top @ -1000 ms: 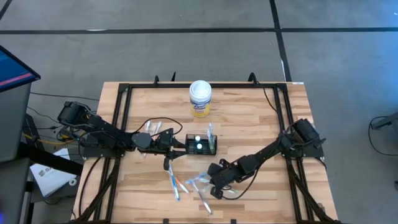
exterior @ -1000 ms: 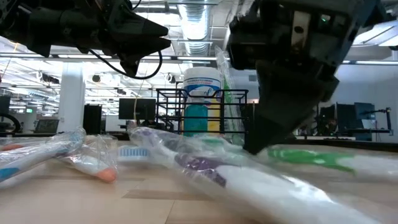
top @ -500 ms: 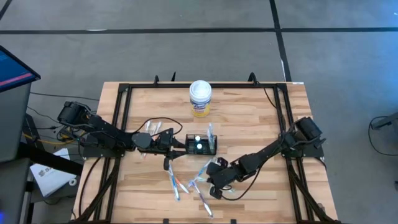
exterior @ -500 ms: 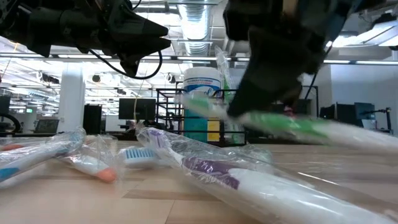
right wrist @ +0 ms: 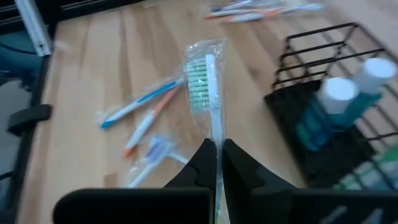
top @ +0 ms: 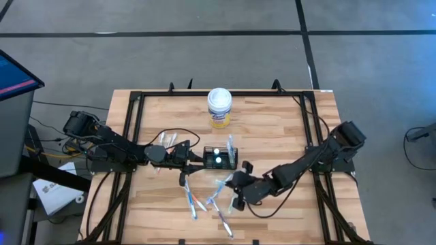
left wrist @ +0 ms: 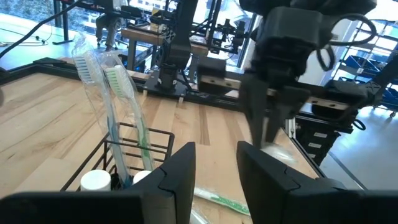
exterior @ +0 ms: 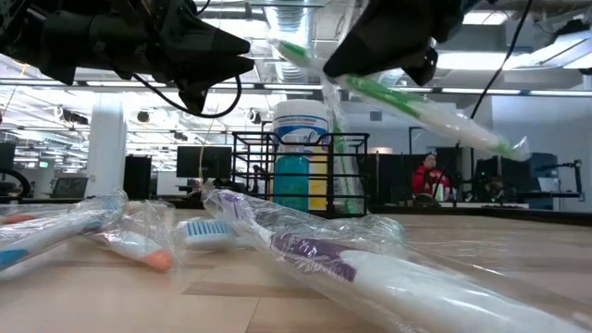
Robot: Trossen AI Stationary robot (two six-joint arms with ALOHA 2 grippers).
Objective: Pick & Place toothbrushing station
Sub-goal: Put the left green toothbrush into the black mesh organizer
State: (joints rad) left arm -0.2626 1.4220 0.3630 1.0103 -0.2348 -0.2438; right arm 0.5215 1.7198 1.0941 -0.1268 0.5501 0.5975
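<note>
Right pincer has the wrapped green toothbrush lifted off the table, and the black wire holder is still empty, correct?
Not quite. The right pincer does hold the wrapped green toothbrush off the table, but the black wire holder is not empty: the left wrist view shows two wrapped toothbrushes standing in it beside white-capped bottles.

canister (top: 219, 107): far, centre of table (top: 286, 129)
holder (top: 221, 158): nearer than canister
loose toothbrushes (top: 194, 202): near-left of holder
</note>
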